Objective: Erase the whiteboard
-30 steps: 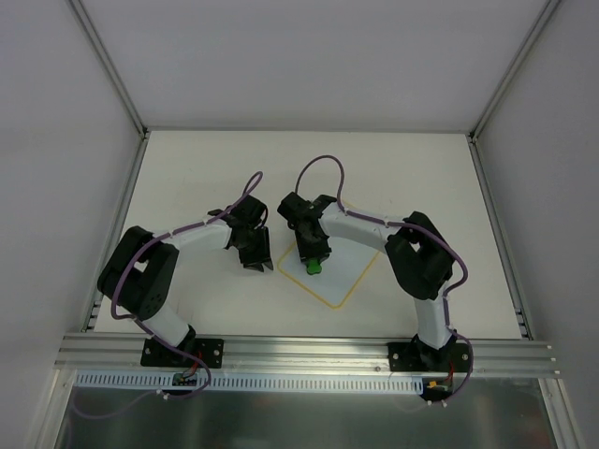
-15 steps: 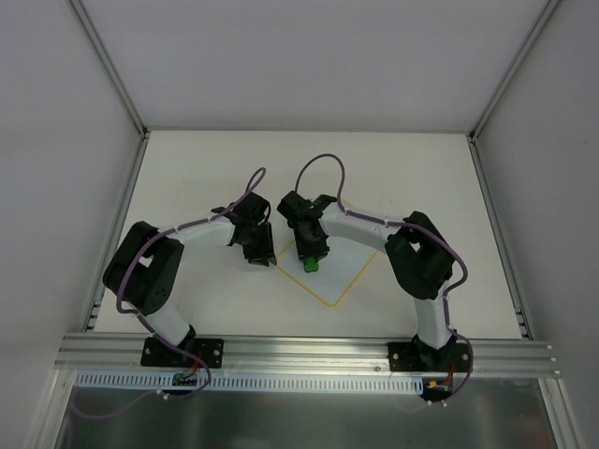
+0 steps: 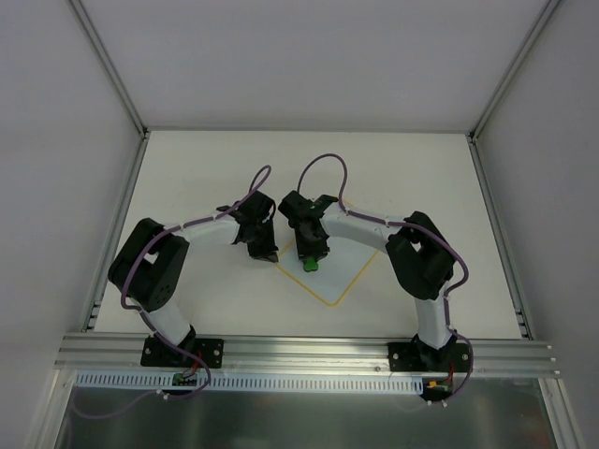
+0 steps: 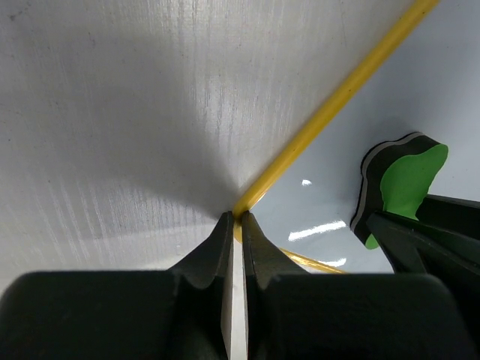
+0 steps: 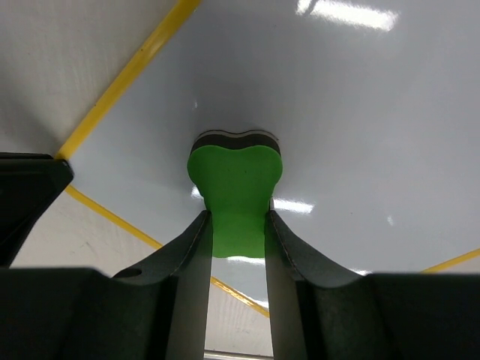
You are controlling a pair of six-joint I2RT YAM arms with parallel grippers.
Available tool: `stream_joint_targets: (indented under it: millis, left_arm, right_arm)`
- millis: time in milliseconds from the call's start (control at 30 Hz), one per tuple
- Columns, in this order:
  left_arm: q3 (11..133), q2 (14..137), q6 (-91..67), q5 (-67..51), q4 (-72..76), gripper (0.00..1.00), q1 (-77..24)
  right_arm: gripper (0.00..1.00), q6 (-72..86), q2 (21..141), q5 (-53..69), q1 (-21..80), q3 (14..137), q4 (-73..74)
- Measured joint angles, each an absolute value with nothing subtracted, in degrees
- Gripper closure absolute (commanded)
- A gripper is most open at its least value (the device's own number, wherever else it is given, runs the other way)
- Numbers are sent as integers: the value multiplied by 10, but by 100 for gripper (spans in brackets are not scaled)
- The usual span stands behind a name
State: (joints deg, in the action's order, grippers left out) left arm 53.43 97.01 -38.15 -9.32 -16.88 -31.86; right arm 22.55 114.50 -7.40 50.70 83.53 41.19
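**Status.** Whiteboard (image 3: 344, 273) lies flat at ctr of table (image 3: 187, 178), turned diamond-wise; no writing visible.
**R gripper** (image 5: 238, 219): clamped on green eraser (image 5: 235, 176), pad apparently on the board near its 8 o'clock edge.
**L gripper** (image 4: 234, 219): fingers together, tips pressing the board's 9 o'clock corner.
**Risk.** Tips bear on the very corner only, so a hard stroke twd 3 o'clock may slide the board free. Eraser may twist in the grip.

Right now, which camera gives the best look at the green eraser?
The right wrist view: the green eraser fills the centre, clamped in the right gripper, its dark layer facing the whiteboard. The left wrist view catches it only side-on at the right edge, partly hidden. The top view shows just a small green speck.
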Motion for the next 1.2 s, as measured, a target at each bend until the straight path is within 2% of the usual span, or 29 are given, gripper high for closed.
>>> stream_joint_targets:
  millis: [367,600,1200]
  left_arm:
    - [531,969,-396,-91,-163,100,-322]
    - [518,963,-410,-89,-141,100,-322]
    - [506,965,-435,-105,-108,100,-318]
  right_arm:
    - [100,269,1169,-55,520,868,406]
    - [100,304,1126,-58,500,800,350]
    - [100,277,1004,-142,304,651,315]
